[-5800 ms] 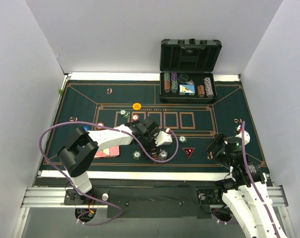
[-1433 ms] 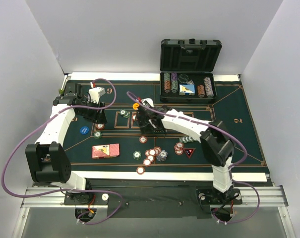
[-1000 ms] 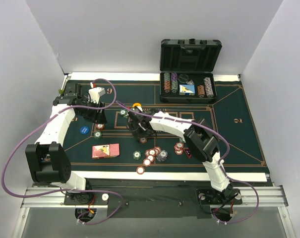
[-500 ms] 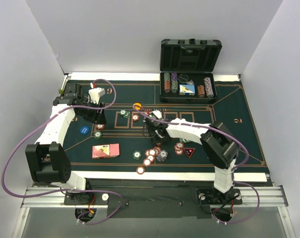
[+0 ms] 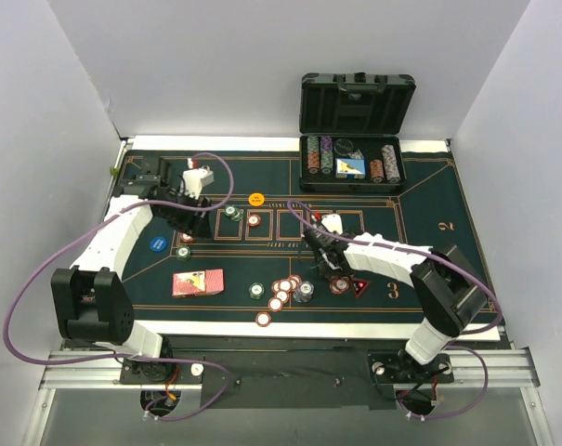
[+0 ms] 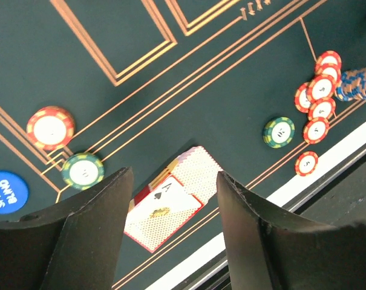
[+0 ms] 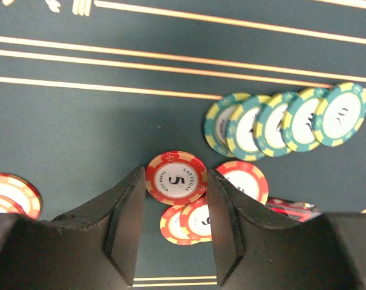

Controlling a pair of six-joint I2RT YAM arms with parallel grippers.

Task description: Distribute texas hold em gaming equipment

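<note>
The right pincer (image 7: pixel 175 176) is closed on the edges of a red 5 chip (image 7: pixel 176 179), which is held over the green felt mat (image 7: pixel 80 139). More red chips (image 7: pixel 243 181) are seen just beside it, and a fanned row of green chips (image 7: pixel 279 121) lies near. The left pincer (image 6: pixel 173 180) is open and nothing is gripped in it. Under it, on the mat, playing cards (image 6: pixel 176 202) are piled with an ace of spades face up. A green chip (image 6: pixel 82 170), a single red chip (image 6: pixel 50 127) and a blue button disc (image 6: pixel 4 191) are placed to one side. Chip stacks (image 5: pixel 327 156) are kept in the black case (image 5: pixel 352 102) at the far edge of the worktop (image 5: pixel 215 143).
</note>
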